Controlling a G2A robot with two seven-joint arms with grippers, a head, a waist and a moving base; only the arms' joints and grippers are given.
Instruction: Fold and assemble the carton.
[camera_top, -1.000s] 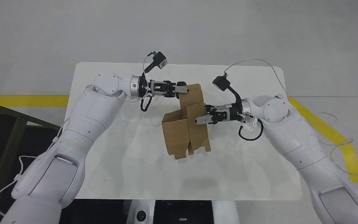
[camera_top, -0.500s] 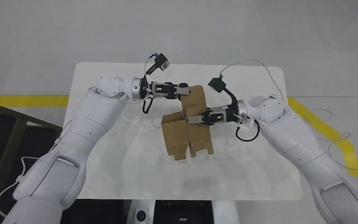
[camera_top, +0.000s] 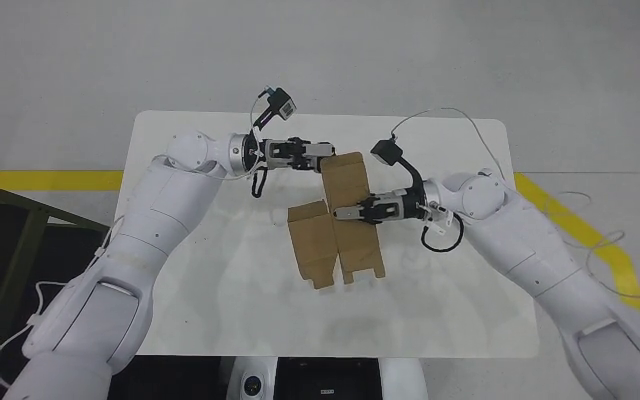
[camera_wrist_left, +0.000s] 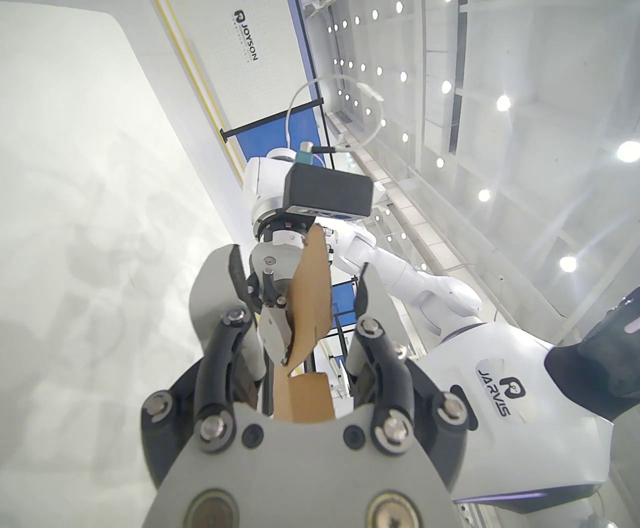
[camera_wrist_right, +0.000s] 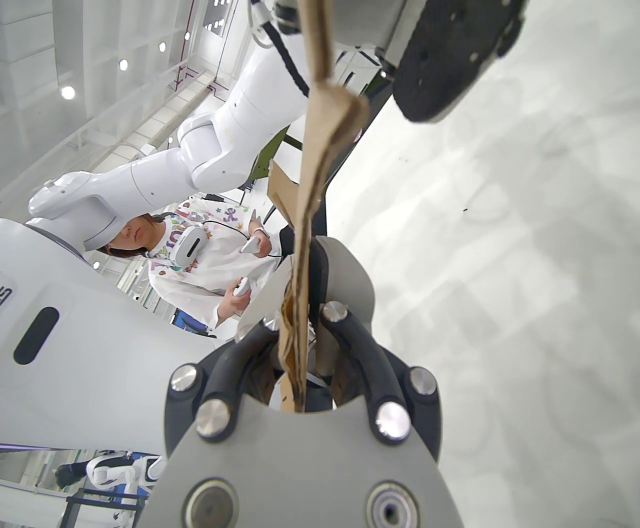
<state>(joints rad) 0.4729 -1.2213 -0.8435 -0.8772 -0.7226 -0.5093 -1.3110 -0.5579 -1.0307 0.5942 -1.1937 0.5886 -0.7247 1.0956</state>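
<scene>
The brown carton (camera_top: 335, 228), partly folded, is held up over the white table (camera_top: 180, 260) in the top view. My left gripper (camera_top: 320, 151) is at the carton's far upper flap. Its fingers (camera_wrist_left: 235, 270) stand wide open, with the cardboard edge (camera_wrist_left: 312, 305) between them and no grip on it. My right gripper (camera_top: 348, 212) reaches in from the right at the carton's middle. It is shut on a thin cardboard panel (camera_wrist_right: 312, 165), which runs edge-on between its fingers (camera_wrist_right: 345, 280). The carton's lower flaps hang toward the table's front.
The table's far edge (camera_top: 320, 114) lies just behind the left gripper. A yellow floor line (camera_top: 60, 180) runs beside the table on both sides. A person with hand controllers (camera_wrist_right: 210, 260) stands behind the robot, away from the carton.
The left gripper has let go of the upper flap. The upper panel now lies flatter. The right gripper has closed on the carton.
</scene>
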